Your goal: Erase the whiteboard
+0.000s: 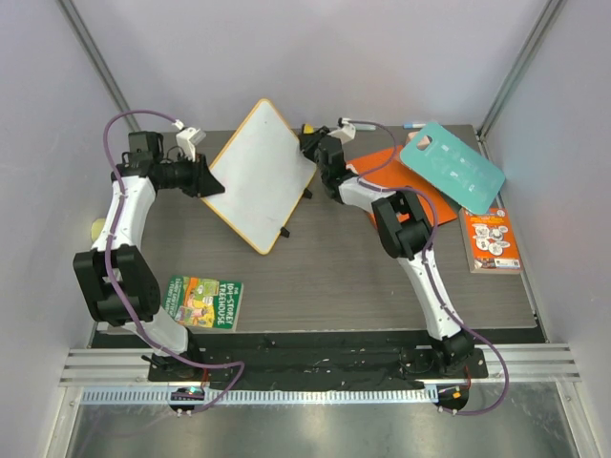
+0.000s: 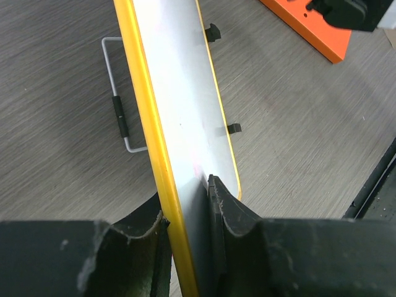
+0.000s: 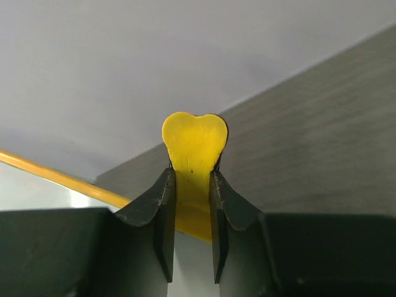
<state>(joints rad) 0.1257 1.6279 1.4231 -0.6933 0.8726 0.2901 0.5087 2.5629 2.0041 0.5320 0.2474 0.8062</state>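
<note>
The whiteboard (image 2: pixel 185 111) is glossy and smooth, the tabletop (image 2: pixel 62 154) matt wood-grain, the right tool's (image 3: pixel 192 179) yellow piece (image 3: pixel 195 139) matt.

Grey wood-grain table (image 1: pixel 334 277), pale white walls (image 1: pixel 315 48) on three sides, aluminium rail (image 1: pixel 535 363) at the near edge, soft even light

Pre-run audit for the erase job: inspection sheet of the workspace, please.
Surface: dark wood-grain table, no spills seen.
Job's things: whiteboard held tilted; face looks blank in the top view.
Clutter: orange folder, teal card lying on it, orange booklet, green booklet, marker at the far edge.
Grippers: left gripper shut on the whiteboard's rim; right gripper shut on a yellow heart-shaped piece.
Cables: purple cable looped along each arm.
Surroundings: pale enclosure walls; metal rail at the near edge.
</note>
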